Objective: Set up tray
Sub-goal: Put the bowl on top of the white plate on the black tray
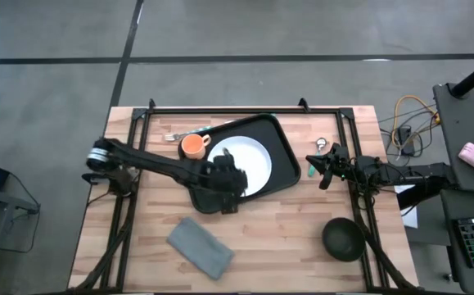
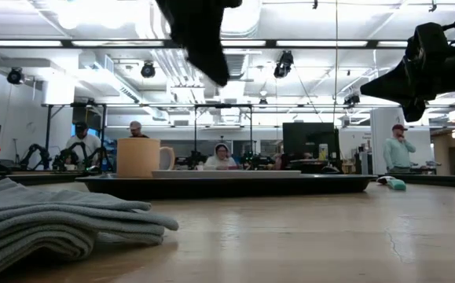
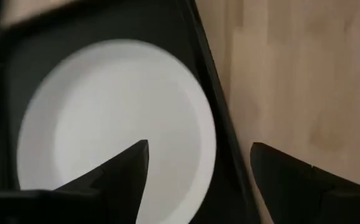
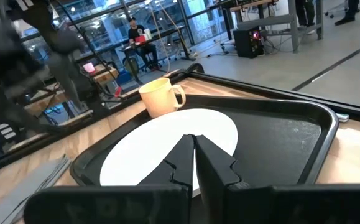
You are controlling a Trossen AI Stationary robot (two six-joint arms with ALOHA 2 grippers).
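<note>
**Tray at table centre, my left gripper above its near edge**

The tray [image 1: 284,160] lies in the upper middle of the overhead frame, turned at a slant on the wooden table [image 1: 286,246]. A white plate [image 1: 249,160] rests inside it, and an orange mug [image 1: 192,147] stands at the tray's upper-left end, just beside the plate. My left gripper [image 1: 230,179] hangs over the tray's lower-left edge, its fingers [image 3: 120,177] spread apart with nothing between them; in the wrist view they straddle the plate's rim and the tray's edge. My right gripper [image 1: 322,168] waits to the right of the tray, apart from it, fingers pressed together and empty. A folded grey cloth [image 1: 200,247] lies at lower centre-left, well apart from the tray. A dark bowl [image 1: 343,238] sits at lower right.
</note>
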